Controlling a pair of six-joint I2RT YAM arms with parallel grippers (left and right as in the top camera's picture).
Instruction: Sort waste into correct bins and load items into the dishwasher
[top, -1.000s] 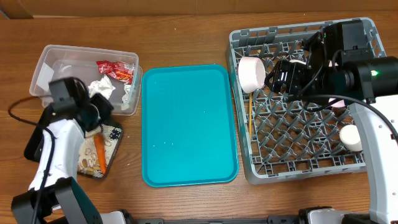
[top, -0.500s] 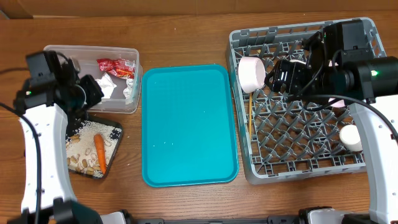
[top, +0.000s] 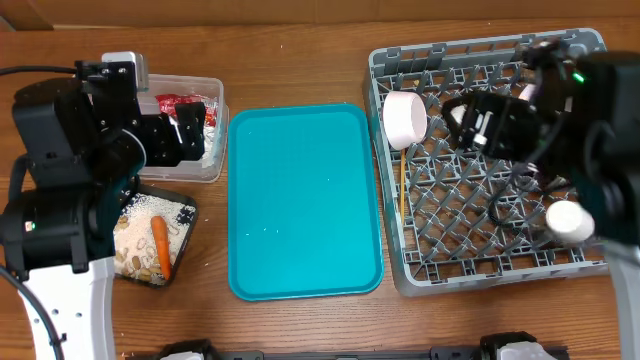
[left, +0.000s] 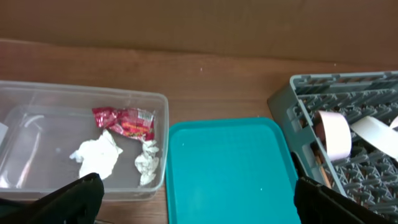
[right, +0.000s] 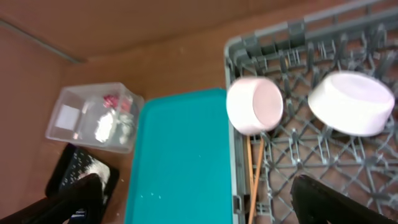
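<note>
The clear tub (left: 25, 140) holds a red wrapper (left: 124, 121) and crumpled white paper (left: 96, 154). My left gripper (top: 181, 133) hangs open and empty high over its right end. In front of the tub, the black tray (top: 186, 212) carries a carrot piece (top: 160, 245) and beige scraps (top: 135, 235). The grey dish rack (top: 470, 240) holds a pinkish-white cup (right: 255, 106) on its side, a white bowl (right: 351, 102), chopsticks (right: 255, 177) along its left edge and another small white bowl (top: 563, 222). My right gripper (top: 478, 122) is open and empty above the rack.
A flat teal serving tray (top: 303, 200) lies bare between the bins and the rack. Both arms are raised high, and they hide part of the tub and the rack's right side in the overhead view. Brown wooden table all round.
My left arm rose from over the black tray and moved back over the clear tub, its gripper going from shut to open. The right arm lifted higher above the rack.
</note>
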